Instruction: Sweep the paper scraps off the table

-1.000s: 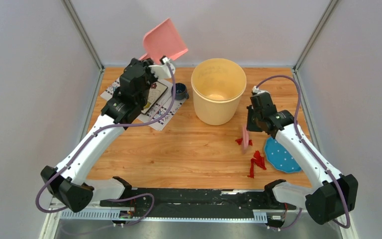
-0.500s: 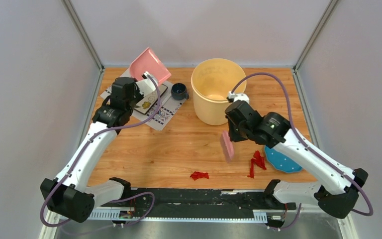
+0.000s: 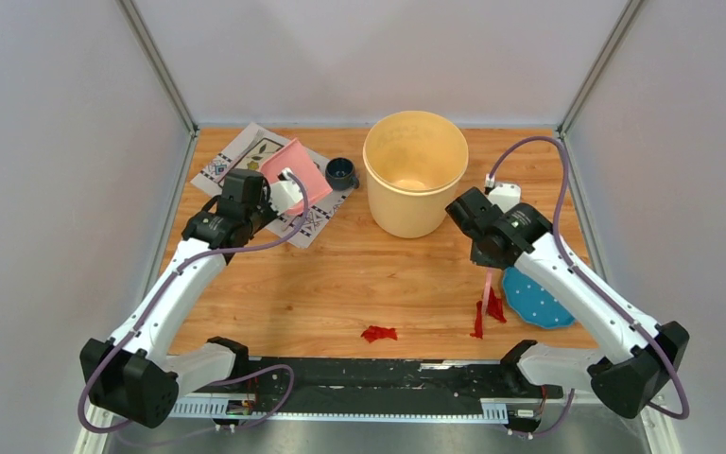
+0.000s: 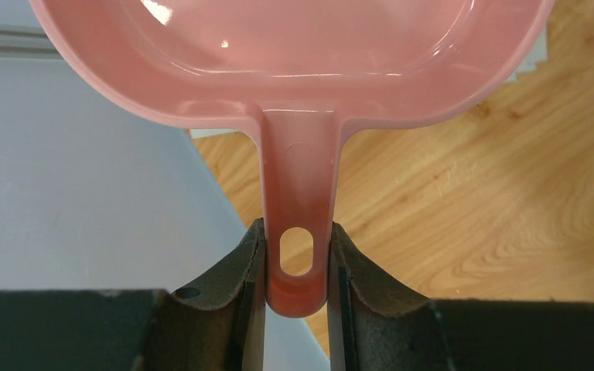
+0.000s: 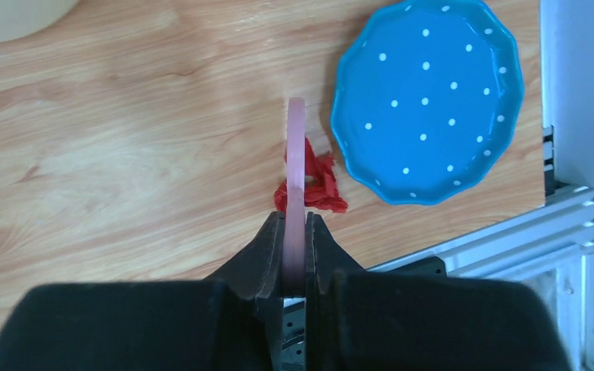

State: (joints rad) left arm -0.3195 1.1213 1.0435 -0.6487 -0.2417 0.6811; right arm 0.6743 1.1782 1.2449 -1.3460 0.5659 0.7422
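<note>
Red paper scraps lie on the wood table (image 3: 340, 284): one small clump (image 3: 378, 333) near the front edge and a bigger clump (image 3: 490, 307) beside the blue plate, also in the right wrist view (image 5: 321, 185). My left gripper (image 3: 274, 194) is shut on the handle of the pink dustpan (image 3: 295, 173), over the placemat; the left wrist view shows the handle (image 4: 298, 232) clamped between both fingers. My right gripper (image 3: 488, 257) is shut on the pink brush (image 3: 485, 288), which hangs edge-on over the bigger clump; it also shows in the right wrist view (image 5: 295, 178).
A large cream bucket (image 3: 415, 184) stands at the back centre. A small dark blue cup (image 3: 341, 173) sits left of it. A white patterned placemat (image 3: 246, 156) lies at the back left. A blue dotted plate (image 3: 536, 298) lies at the right front, also in the right wrist view (image 5: 429, 100).
My left arm lowered the dustpan from high at the back down over the placemat. My right arm swept a scrap left toward the front edge, then swung back right over the clump by the plate.
</note>
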